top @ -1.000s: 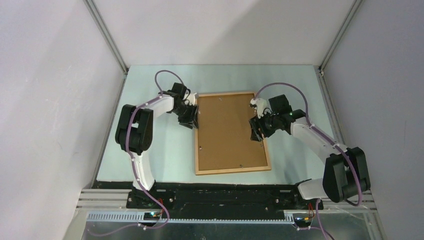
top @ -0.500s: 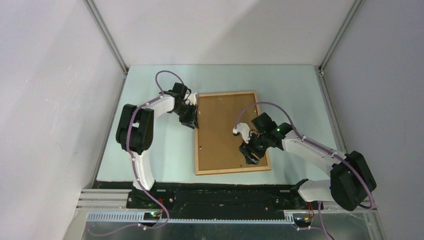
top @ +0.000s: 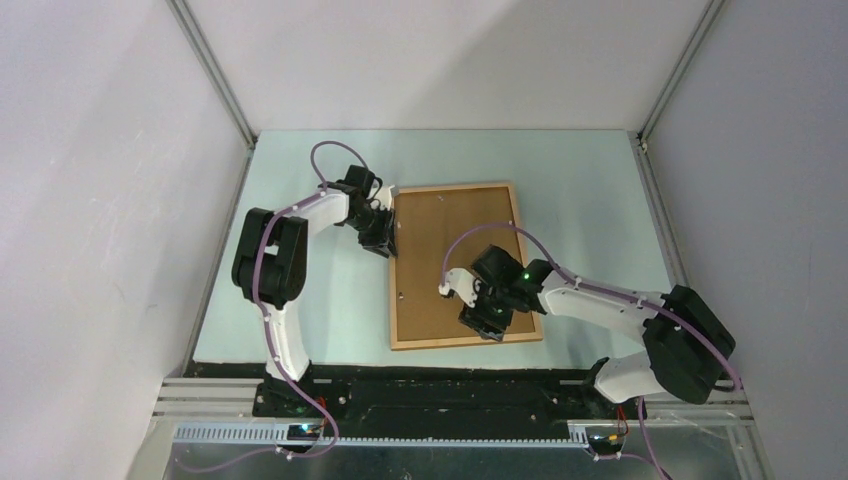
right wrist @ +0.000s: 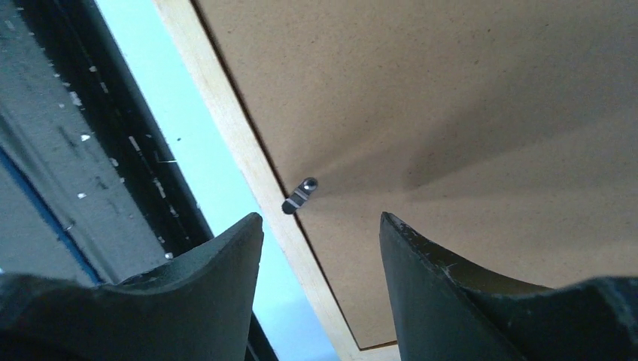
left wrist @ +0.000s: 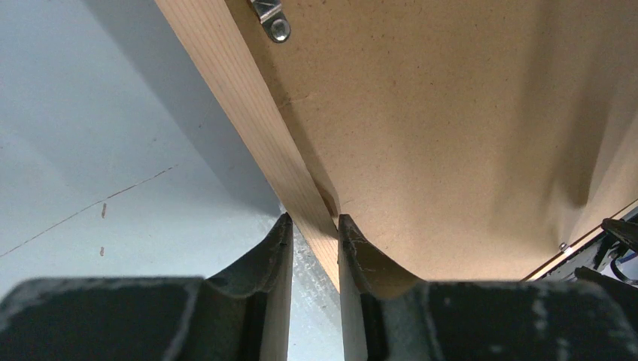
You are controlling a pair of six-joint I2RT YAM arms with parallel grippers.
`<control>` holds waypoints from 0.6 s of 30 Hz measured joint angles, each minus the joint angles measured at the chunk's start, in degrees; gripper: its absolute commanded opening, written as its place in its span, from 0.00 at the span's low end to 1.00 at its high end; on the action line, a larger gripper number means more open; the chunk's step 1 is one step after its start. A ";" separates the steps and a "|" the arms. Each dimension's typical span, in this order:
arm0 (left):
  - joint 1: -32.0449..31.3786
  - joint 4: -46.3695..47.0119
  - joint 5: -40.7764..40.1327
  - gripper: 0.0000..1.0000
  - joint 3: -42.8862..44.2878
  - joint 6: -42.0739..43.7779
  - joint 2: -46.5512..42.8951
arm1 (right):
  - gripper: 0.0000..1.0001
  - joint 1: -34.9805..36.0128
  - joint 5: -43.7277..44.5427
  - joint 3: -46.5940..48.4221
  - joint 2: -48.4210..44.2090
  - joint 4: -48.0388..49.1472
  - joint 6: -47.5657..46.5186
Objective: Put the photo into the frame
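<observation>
I judge this the clip-working step: the frame [top: 392, 290] lies face-down on the tabletop [top: 320, 300], photo unseen, my left jaws pinching its side rail, my right jaws open above a clip [right wrist: 299, 195] that needs turning next.

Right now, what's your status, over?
Left jaws clamped on frame edge. Right jaws open over metal clip. Backing board fills frame; photo unseen.
</observation>
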 measured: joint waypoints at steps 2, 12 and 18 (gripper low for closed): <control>0.00 0.00 0.00 0.15 0.00 0.00 0.00 | 0.61 1.01 1.55 0.00 0.48 0.81 0.04; 0.00 -0.02 0.02 0.14 0.02 0.02 0.00 | 0.60 2.78 5.86 0.00 2.75 3.23 0.44; 0.00 -0.02 0.02 0.14 0.02 0.00 0.00 | 0.59 3.58 6.78 0.11 3.17 3.85 0.83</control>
